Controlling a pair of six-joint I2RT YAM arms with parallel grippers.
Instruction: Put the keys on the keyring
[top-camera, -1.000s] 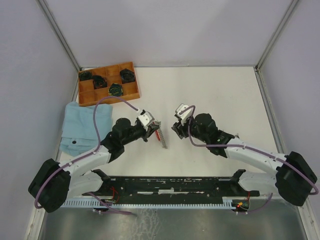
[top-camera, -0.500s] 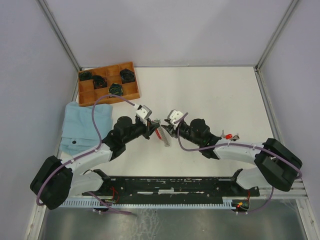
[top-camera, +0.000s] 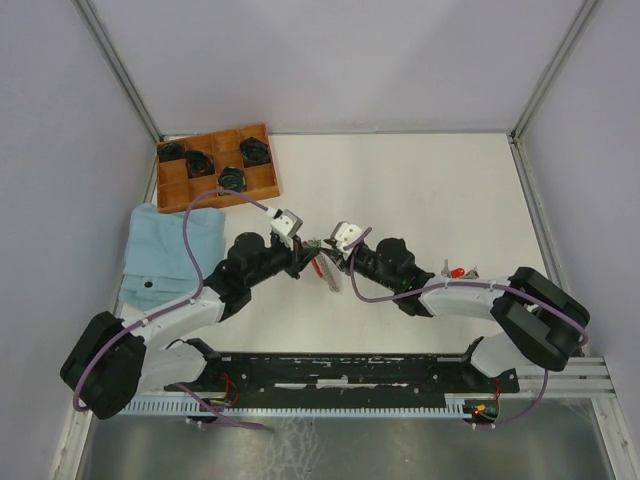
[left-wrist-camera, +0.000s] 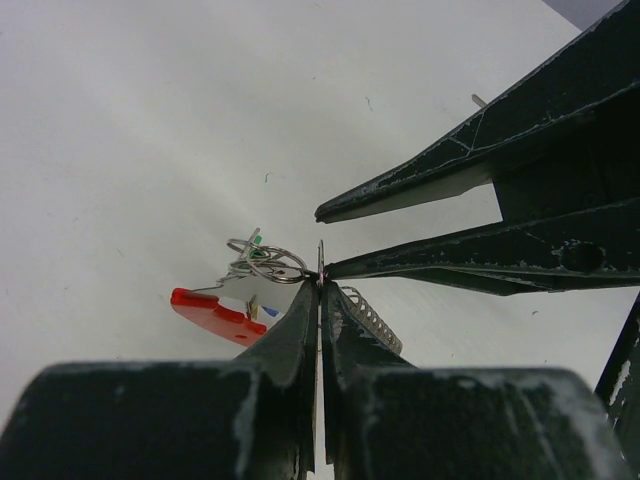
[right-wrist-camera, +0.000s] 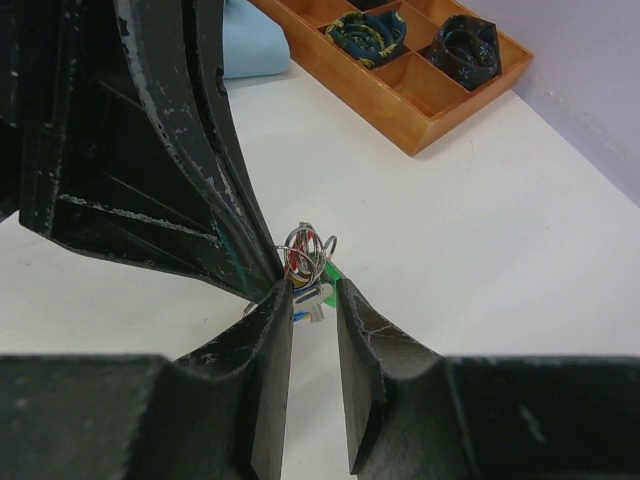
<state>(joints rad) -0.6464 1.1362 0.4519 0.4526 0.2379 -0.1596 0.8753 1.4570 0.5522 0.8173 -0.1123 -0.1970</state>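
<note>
My left gripper (left-wrist-camera: 320, 281) is shut on the keyring (left-wrist-camera: 268, 262), a cluster of small metal rings held above the table. A red strap (left-wrist-camera: 214, 312) and a silver chain (left-wrist-camera: 376, 318) hang from it. In the right wrist view the rings (right-wrist-camera: 306, 245) sit just past my right gripper (right-wrist-camera: 312, 292), whose jaws stand apart. A green-headed key (right-wrist-camera: 336, 270) and a silver key with blue on it (right-wrist-camera: 312, 302) hang at its tips. From above, both grippers (top-camera: 311, 247) (top-camera: 334, 256) meet tip to tip over the strap (top-camera: 318, 267). A red-headed key (top-camera: 456, 272) lies on the table to the right.
A wooden tray (top-camera: 262, 187) with dark round coils (top-camera: 232, 179) stands at the back left, also seen in the right wrist view (right-wrist-camera: 420, 100). A light blue cloth (top-camera: 170, 250) lies left of my left arm. A black rail (top-camera: 340, 375) runs along the near edge.
My right gripper has moved left up to the left gripper and the keyring, and its jaws have narrowed. The left gripper has stayed shut on the keyring, almost still.
</note>
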